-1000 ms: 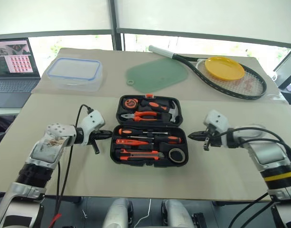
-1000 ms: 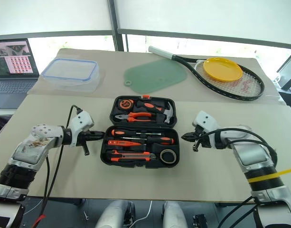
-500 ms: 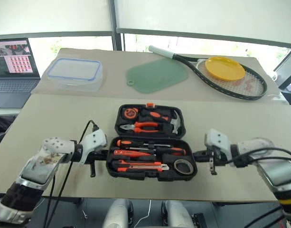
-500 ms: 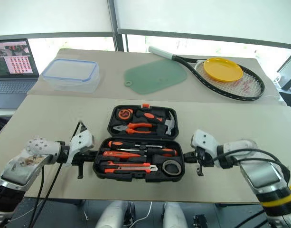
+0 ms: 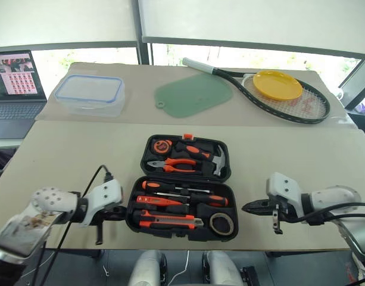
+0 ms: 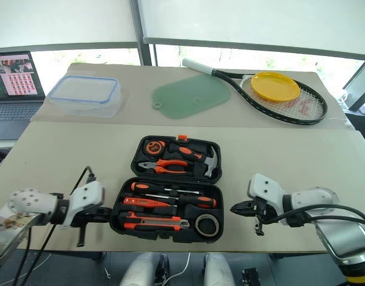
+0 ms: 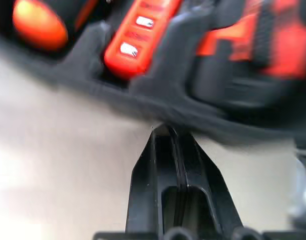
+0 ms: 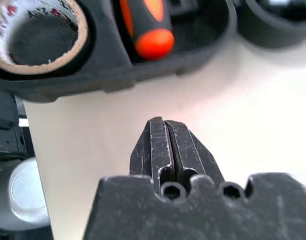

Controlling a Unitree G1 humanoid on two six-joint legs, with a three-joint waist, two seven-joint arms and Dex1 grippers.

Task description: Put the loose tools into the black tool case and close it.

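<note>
At the nine o'clock edge of the scene a laptop is seen beside the table, with a clear food container lying on the table at about ten o'clock. Low at seven o'clock the left gripper is held with its fingers pressed together and nothing between them, its tip just beside the near left end of the tool case. The tool case lies open in the middle of the table, close to the near edge, its lid half laid flat toward twelve o'clock. In the near half two screwdrivers, a slim orange tester pen and a utility knife are seated in their slots, with a roll of tape at the right end. Pliers and a hammer are seated in the lid half. A green cutting mat lies at twelve o'clock. At four o'clock the right gripper is likewise closed on nothing, its tip near the right end of the case but apart from it. At two o'clock a tennis racket is laid with a yellow plate resting on its strings.
</note>
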